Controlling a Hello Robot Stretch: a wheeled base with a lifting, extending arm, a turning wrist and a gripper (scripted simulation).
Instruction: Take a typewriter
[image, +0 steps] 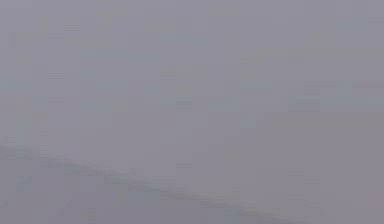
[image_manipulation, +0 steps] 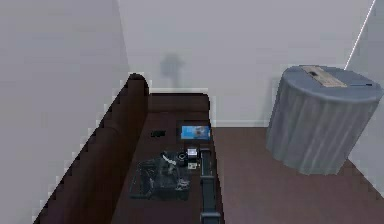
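Arm side view: the gripper (image_manipulation: 172, 163) sat low and centre-left, a dark body w/ thin fingers, just left of two small white squares (image_manipulation: 190, 153) at the far end of the arm (image_manipulation: 208, 190). The arm was a dark square bar rising from the bottom edge. Finger spread couldn't be told. Whether it held anything couldn't be told either, since a dark block (image_manipulation: 150, 186) lay on the seat at or behind its far end. Over, beside or touching: unclear.

That block was blackish w/ grey flecks, approx. in the middle of the seat of a sofa (image_manipulation: 115, 130). It was too blobby to confirm as the typewriter, though it was the only thing there of a likely bulk. Its spread ran more across the picture than up it, so its long axis seemed to lie across the seat. Which way it faced couldn't be read.

The sofa was dark brown, w/ its back along the left wall. Farther up the seat was a flat screen (image_manipulation: 193, 131) glowing blue, and left of it a small dark item (image_manipulation: 157, 135), apart from the block.

Beyond the sofa was a brown floor (image_manipulation: 250, 170) and a pale wall (image_manipulation: 230, 50). At right, well apart, stood a round table (image_manipulation: 315, 135) draped in grey cloth, w/ a flat tan thing (image_manipulation: 325, 77) on top.

Forward view: a plain grey surface (image: 190, 90).
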